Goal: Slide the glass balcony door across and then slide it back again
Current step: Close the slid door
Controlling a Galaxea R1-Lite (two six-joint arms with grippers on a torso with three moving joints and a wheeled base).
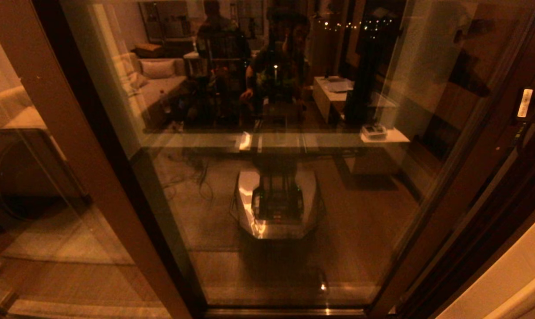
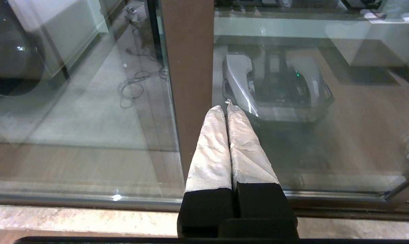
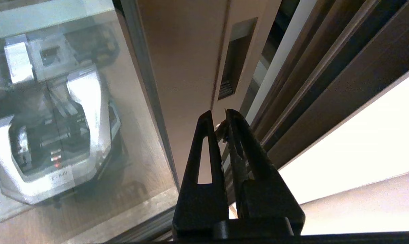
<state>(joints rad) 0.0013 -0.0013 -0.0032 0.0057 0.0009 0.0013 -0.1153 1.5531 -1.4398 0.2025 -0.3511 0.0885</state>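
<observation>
The door (image 1: 267, 177) fills the head view, its glass mirroring the room and the robot's base; its dark brown frame runs up the pane's right side. In the right wrist view, the right gripper (image 3: 218, 117) points at that frame edge, jaws together with nothing between them, tips just short of the recessed handle plate (image 3: 233, 64). The wall (image 3: 353, 145) lies just beside it. The left gripper (image 2: 224, 110), jaws together and empty, hangs before another brown frame post (image 2: 187, 67), above the floor track (image 2: 89, 200).
</observation>
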